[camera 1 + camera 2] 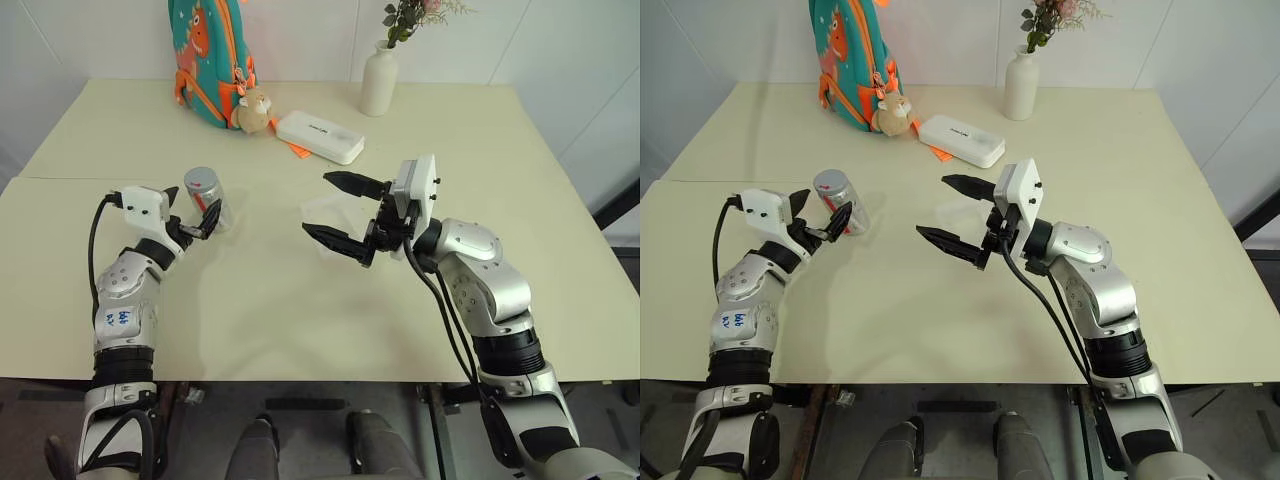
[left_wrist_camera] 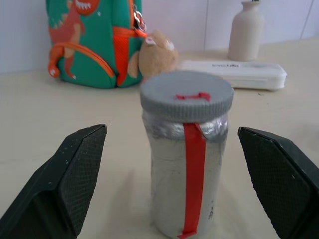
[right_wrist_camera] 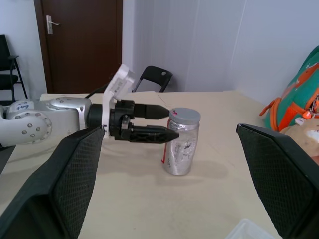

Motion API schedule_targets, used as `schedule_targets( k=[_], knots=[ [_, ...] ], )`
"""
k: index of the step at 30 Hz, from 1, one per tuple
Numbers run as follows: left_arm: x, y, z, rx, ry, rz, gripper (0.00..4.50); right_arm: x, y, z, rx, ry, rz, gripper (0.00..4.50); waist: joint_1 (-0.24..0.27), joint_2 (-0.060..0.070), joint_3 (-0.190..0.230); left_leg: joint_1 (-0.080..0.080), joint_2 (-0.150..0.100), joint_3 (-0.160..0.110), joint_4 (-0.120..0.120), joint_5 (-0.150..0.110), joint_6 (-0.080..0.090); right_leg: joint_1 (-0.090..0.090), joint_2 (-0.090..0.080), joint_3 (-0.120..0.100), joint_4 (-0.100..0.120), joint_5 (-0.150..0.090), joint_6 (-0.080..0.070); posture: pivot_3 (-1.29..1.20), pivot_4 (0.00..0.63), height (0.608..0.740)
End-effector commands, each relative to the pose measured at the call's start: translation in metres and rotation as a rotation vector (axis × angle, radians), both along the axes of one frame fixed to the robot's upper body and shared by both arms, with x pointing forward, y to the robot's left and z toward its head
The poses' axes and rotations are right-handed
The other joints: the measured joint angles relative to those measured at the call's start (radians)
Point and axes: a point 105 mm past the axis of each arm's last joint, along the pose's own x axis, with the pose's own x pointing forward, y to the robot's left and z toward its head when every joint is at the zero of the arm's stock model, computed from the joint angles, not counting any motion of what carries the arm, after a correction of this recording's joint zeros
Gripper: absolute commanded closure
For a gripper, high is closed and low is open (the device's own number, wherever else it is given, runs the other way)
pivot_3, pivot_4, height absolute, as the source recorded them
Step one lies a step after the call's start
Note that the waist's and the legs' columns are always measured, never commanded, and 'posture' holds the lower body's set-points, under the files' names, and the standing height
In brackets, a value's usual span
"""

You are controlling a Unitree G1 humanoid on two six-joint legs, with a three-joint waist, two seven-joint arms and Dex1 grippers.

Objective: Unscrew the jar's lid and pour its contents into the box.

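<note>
The jar (image 1: 207, 197) stands upright on the left part of the counter (image 1: 300, 300), lid (image 2: 186, 95) screwed on. The left pincer (image 1: 192, 212) is spread wide, one finger on each side of the jar, not gripping. The right pincer (image 1: 338, 211) is wide, holding nothing, above the clear box (image 1: 330, 217) mid-counter.

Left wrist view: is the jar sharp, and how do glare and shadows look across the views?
Left wrist view: silvery jar with red stripe and grey screw lid sharp, teal backpack behind slightly soft. Left eye view: even light, faint shadows on the cream table, no glare. Right wrist view: own black fingers sharp.
</note>
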Motion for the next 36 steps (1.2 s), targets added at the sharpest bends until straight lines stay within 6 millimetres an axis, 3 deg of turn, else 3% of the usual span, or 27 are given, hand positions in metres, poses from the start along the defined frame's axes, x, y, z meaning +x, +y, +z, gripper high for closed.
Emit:
schedule_targets(
  k=[1, 11, 14, 20, 22, 29, 36],
  knots=[
    [0.006, 0.000, 0.015, 0.029, -0.053, -0.009, 0.01, -0.010, 0.002, 0.014, 0.034, -0.055, 0.008, 0.00, 0.001, 0.000, 0.000, 0.000, 0.000, 0.000, 0.000, 0.000, 0.000, 0.000, 0.000, 0.000, 0.000, 0.000, 0.000, 0.00, 0.150, 0.740],
    [0.024, -0.001, 0.017, 0.074, -0.051, -0.008, 0.01, -0.011, 0.002, 0.015, 0.057, -0.056, -0.025, 0.00, 0.000, 0.000, 0.000, 0.000, 0.000, 0.000, 0.000, 0.000, 0.000, 0.000, 0.000, 0.000, 0.000, 0.000, 0.000, 0.00, 0.150, 0.740],
    [0.027, -0.004, 0.015, 0.077, -0.050, -0.013, 0.56, -0.011, 0.003, 0.016, 0.065, -0.056, -0.028, 0.00, 0.000, 0.000, 0.000, 0.000, 0.000, 0.000, 0.000, 0.000, 0.000, 0.000, 0.000, 0.000, 0.000, 0.000, 0.000, 0.00, 0.150, 0.740],
    [0.030, -0.011, 0.007, 0.064, -0.029, -0.040, 2.37, -0.011, 0.002, 0.015, 0.066, -0.058, -0.032, 0.00, 0.001, 0.000, 0.000, 0.000, 0.000, 0.000, 0.000, 0.000, 0.000, 0.000, 0.000, 0.000, 0.000, 0.000, 0.000, 0.00, 0.150, 0.740],
    [0.030, -0.013, 0.010, 0.048, -0.043, -0.047, 2.47, -0.010, 0.002, 0.015, 0.065, -0.061, -0.031, 0.00, 0.001, 0.000, 0.000, 0.000, 0.000, 0.000, 0.000, 0.000, 0.000, 0.000, 0.000, 0.000, 0.000, 0.000, 0.000, 0.00, 0.150, 0.740],
    [0.005, -0.039, 0.054, 0.011, -0.133, -0.237, 2.47, -0.009, 0.003, 0.021, 0.083, -0.034, -0.037, 0.00, -0.001, 0.000, 0.000, -0.001, 0.000, 0.000, -0.001, 0.000, 0.000, 0.000, 0.000, 0.000, -0.001, 0.000, 0.000, 0.00, 0.150, 0.740],
    [-0.048, -0.097, 0.057, 0.159, -0.014, -0.613, 2.47, -0.012, 0.032, 0.041, 0.057, -0.001, 0.002, 0.00, -0.005, 0.000, 0.000, 0.000, 0.002, 0.001, -0.003, 0.000, -0.001, -0.001, 0.001, 0.001, 0.000, 0.000, 0.000, 0.00, 0.150, 0.740]
  ],
)
